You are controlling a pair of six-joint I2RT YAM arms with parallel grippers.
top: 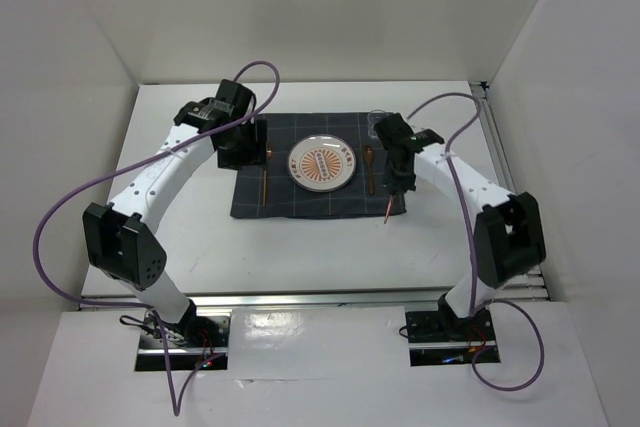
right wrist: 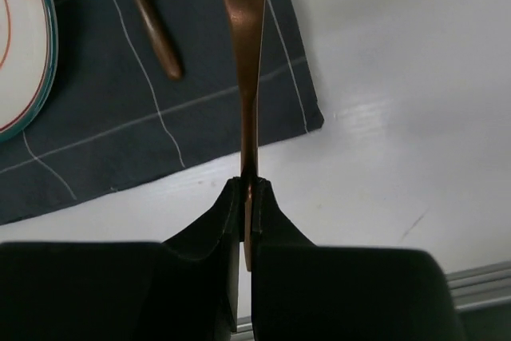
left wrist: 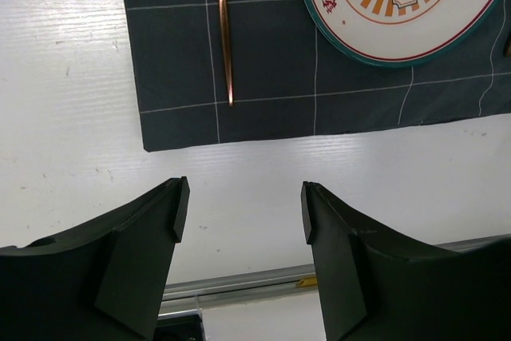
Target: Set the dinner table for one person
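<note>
The white dinner table (top: 190, 232) carries a dark grey checked mat (top: 300, 202) with an orange-patterned plate (top: 322, 163) on it. A copper utensil (top: 263, 183) lies left of the plate and a copper spoon (top: 368, 163) lies right of it. My right gripper (top: 397, 185) is shut on another copper utensil (top: 389, 211). In the right wrist view the gripper (right wrist: 249, 189) holds this utensil (right wrist: 243, 29) over the mat's right corner (right wrist: 263, 93). My left gripper (top: 243, 155) is open and empty; in its wrist view (left wrist: 243, 197) it hangs over bare table near the mat's corner (left wrist: 184, 125).
A clear glass (top: 379, 119) stands at the mat's far right corner. A metal rail (top: 320, 297) runs along the table's near edge and also shows in the left wrist view (left wrist: 239, 285). White walls enclose the table on three sides.
</note>
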